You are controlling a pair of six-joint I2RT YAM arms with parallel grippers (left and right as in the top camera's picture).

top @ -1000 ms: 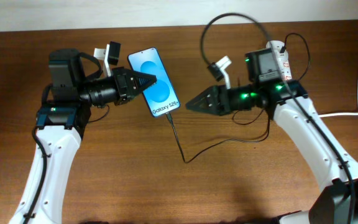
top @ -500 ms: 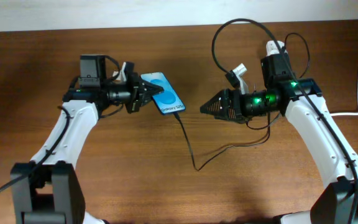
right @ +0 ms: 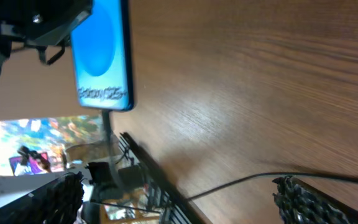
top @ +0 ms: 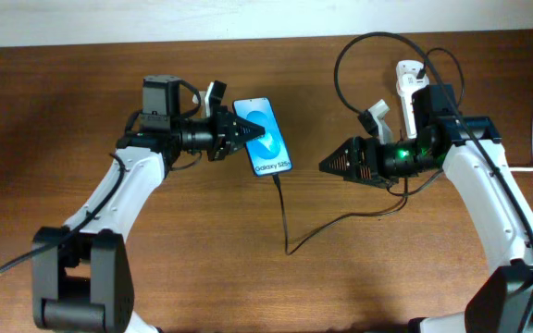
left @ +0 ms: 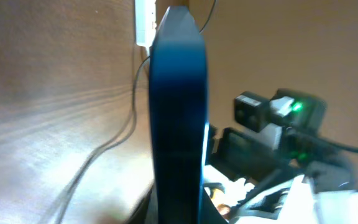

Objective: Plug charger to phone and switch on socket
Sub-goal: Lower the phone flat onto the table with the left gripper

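The left gripper [top: 251, 136] clamped the phone [top: 272, 150] over the surface [top: 183, 268], charger [top: 285, 217] apparently plugged in — the right gripper [top: 326, 166] gaped wide, empty, so reaching back for the socket [top: 405, 79] switch looked next.

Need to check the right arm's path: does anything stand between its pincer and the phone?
Nothing visible. Only bare table shows between the open right pincer and the phone, held by the left pincer; the charger runs from the phone's end, off that line.

The left arm [top: 123, 190] and right arm [top: 489, 194] have white shells, black joints and black cables. The left gripper [top: 265, 135] and right gripper [top: 324, 167] are black and tapered (green lights [top: 399, 153] glow behind the right one).
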